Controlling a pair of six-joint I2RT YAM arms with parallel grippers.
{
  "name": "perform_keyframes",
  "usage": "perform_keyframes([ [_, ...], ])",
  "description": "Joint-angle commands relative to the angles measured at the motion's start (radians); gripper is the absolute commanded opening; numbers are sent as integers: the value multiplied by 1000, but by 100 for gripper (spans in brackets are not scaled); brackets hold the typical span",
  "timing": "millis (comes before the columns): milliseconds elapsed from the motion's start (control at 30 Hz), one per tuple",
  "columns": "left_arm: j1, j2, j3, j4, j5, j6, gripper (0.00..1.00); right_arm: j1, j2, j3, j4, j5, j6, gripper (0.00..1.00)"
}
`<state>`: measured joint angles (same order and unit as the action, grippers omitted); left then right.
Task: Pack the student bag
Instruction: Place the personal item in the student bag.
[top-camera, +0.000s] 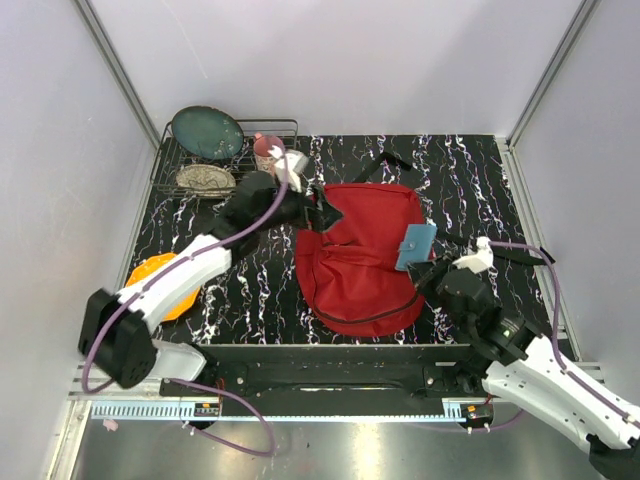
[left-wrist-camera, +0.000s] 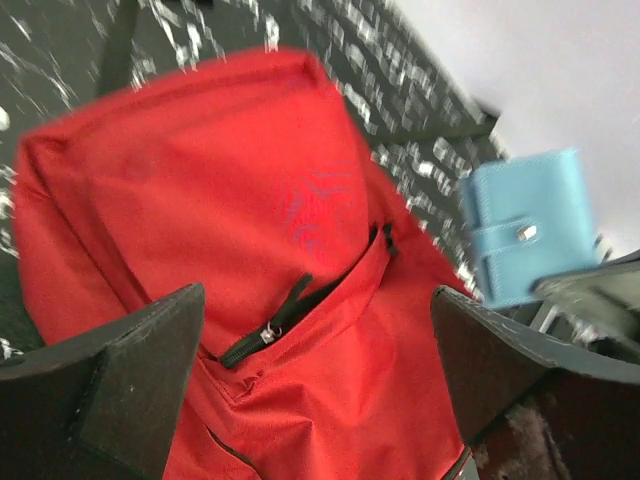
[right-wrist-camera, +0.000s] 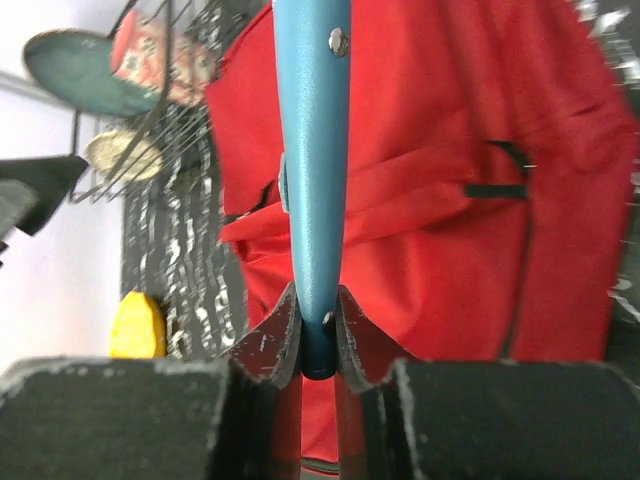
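Note:
The student bag is a large red backpack lying flat in the middle of the table. In the left wrist view a front pocket zipper on it is partly undone. My left gripper hovers at the bag's upper left edge, open, with only red fabric showing between its fingers. My right gripper is shut on the lower end of a blue snap wallet and holds it upright over the bag's right side. The wallet appears edge-on in the right wrist view.
A wire dish rack at the back left holds a teal plate, a beige dish and a pink cup. An orange plate lies at the left. Black bag straps trail toward the back.

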<state>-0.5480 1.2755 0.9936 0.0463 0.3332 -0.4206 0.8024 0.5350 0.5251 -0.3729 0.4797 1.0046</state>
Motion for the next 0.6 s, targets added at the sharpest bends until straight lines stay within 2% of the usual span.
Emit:
perform_keyframes([
  [0, -111, 193, 158, -221, -74, 160, 99, -2, -69, 56, -229, 230, 60, 0],
  [167, -220, 382, 370, -404, -206, 233, 99, -2, -154, 90, -322, 309, 55, 0],
  [267, -248, 458, 428, -454, -289, 237, 99, -3, -208, 95, -357, 330, 45, 0],
  [567, -254, 522, 456, -493, -460, 204, 99, -2, -267, 92, -417, 324, 65, 2],
])
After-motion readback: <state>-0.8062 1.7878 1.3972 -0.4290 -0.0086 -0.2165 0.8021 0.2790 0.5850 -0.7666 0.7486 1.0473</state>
